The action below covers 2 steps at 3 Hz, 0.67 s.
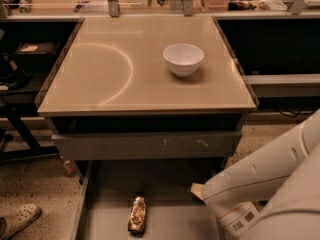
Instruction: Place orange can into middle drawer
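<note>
Your orange can (137,214) lies on its side on the flat grey floor of the middle drawer (176,225), which stands pulled out at the bottom of the view; the can sits left of the drawer's centre, its long axis running roughly front to back, apart from the left side wall and touching nothing but the floor; above it the closed grey drawer front (145,145) shows pale scratch marks right of its middle; on the tan surface (120,86) over that, a white bowl (183,59) stands upright, right of centre and towards the back, beside a faint curved white line; your white arm (262,171) comes in from the lower right and reaches over the right part of the open drawer, well apart from the can, with a tagged wrist section (240,223) running out at the bottom edge; a pale tan tip shows at the arm's end over the drawer, but you cannot tell whether it is part of the claw, nor whether the claw is wide, narrow or holding anything; a pale shoe (18,220) rests on the speckled floor at the lower left.
</note>
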### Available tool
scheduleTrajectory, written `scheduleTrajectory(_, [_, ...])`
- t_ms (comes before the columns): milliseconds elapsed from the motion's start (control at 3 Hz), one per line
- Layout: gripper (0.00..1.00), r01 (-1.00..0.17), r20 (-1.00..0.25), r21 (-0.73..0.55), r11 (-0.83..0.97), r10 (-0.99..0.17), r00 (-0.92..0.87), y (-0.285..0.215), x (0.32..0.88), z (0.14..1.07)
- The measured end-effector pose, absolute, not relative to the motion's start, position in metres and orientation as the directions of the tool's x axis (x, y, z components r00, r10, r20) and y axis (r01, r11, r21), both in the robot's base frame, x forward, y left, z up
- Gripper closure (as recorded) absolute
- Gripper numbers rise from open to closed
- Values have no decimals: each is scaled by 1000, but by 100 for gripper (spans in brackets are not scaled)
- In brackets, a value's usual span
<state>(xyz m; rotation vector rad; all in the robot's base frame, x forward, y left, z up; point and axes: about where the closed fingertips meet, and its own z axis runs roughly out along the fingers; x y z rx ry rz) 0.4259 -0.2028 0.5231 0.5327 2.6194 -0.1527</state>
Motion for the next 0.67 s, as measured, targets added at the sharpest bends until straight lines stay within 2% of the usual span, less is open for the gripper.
scheduleTrajectory(333, [0, 485, -441, -81, 871, 405, -801, -244, 393, 518])
scheduleTrajectory(667, [0, 499, -438, -84, 862, 418, -796, -248, 390, 518])
